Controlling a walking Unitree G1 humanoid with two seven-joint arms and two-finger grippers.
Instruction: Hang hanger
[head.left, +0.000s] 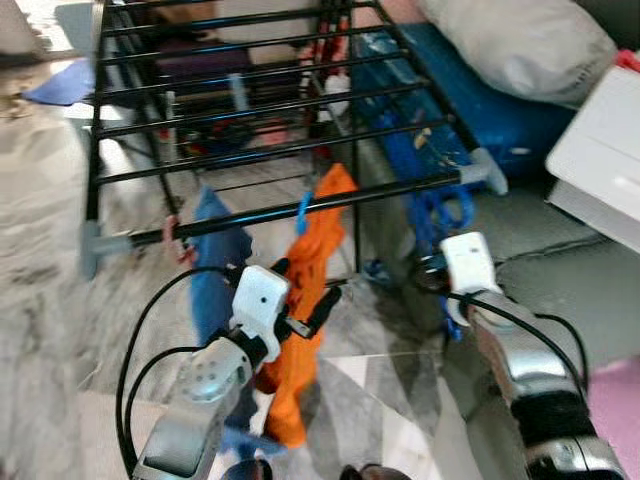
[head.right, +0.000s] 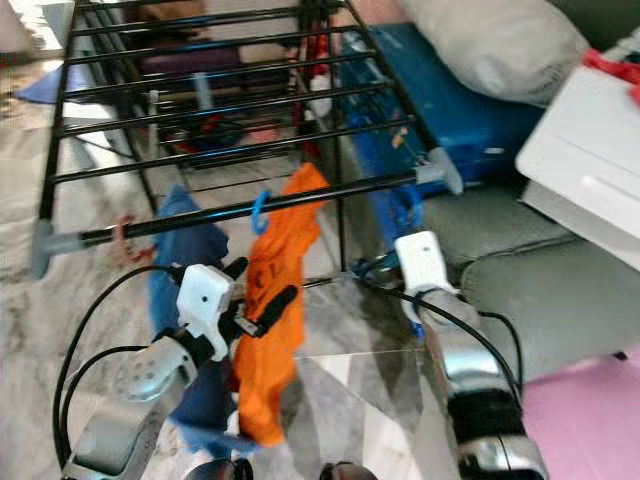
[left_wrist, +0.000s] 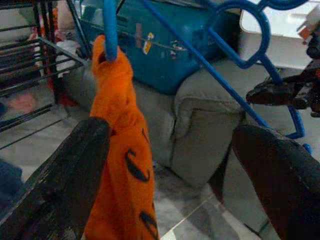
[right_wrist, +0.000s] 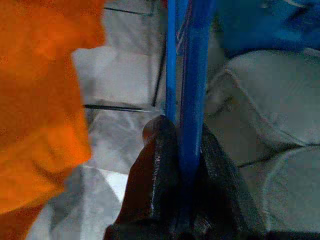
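Observation:
A blue hanger (head.left: 441, 212) dangles below the right end of the drying rack's front bar (head.left: 400, 187). My right gripper (head.left: 432, 273) is shut on its lower part, and the right wrist view shows the fingers (right_wrist: 157, 170) clamped on the blue rod (right_wrist: 192, 100). An orange garment (head.left: 325, 215) hangs from the same bar by a blue hook (head.left: 303, 210). Beside it, my left gripper (head.left: 305, 290) stands open with the orange cloth (left_wrist: 122, 165) hanging between its fingers (left_wrist: 60, 180), held by neither.
A blue garment (head.left: 215, 250) hangs left of the orange one. To the right of the rack stands a blue case (head.left: 470, 110) with a grey cushion (head.left: 530, 40) on it. At right are a white box (head.left: 605, 150), a grey seat (head.right: 540, 290) and a pink mat (head.left: 615, 400).

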